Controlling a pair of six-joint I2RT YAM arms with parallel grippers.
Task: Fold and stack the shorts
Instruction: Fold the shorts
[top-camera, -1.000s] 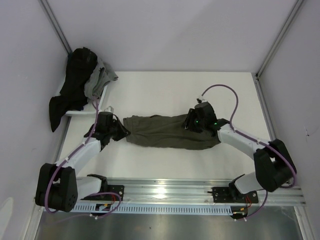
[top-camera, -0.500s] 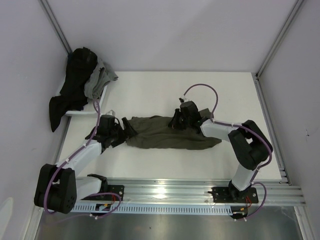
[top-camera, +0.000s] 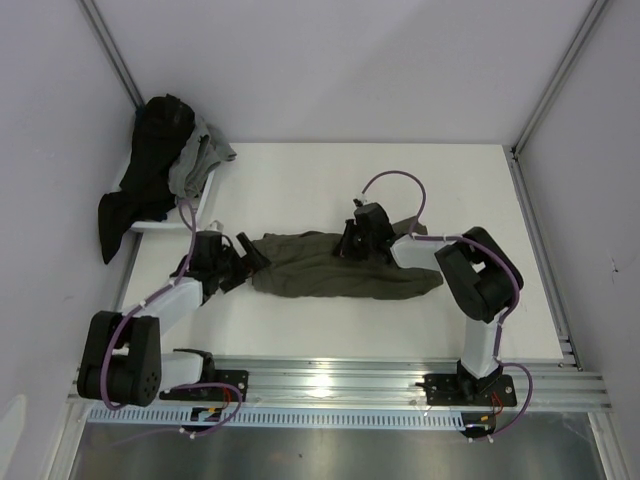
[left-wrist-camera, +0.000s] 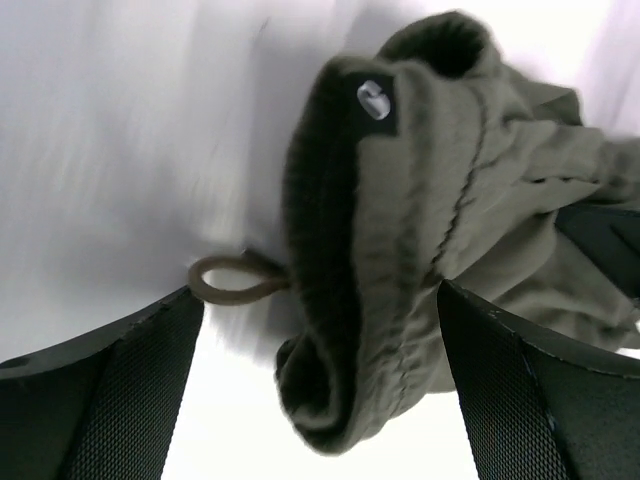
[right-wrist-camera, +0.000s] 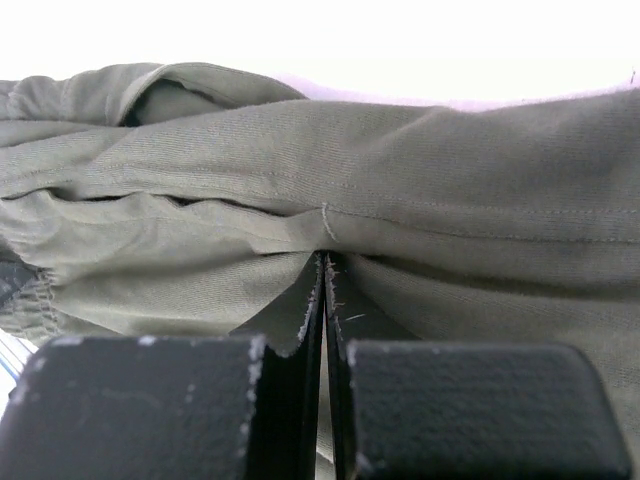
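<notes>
Now: shorts (top-camera: 340, 268) lie crumpled across middle of bench (top-camera: 300, 180), running left to right. Waistband (left-wrist-camera: 400, 250) end rolled up at left. Left tool (top-camera: 252, 260) wide open, one finger each side of waistband roll, clamping nothing. Drawstring loop (left-wrist-camera: 235, 277) pokes out onto bench beside roll. Right tool (right-wrist-camera: 325, 300) closed, pinching fold of shorts fabric near far edge; cloth puckers at its tips. Heap of dark and grey clothes (top-camera: 165, 165) at far-left corner, well apart.
</notes>
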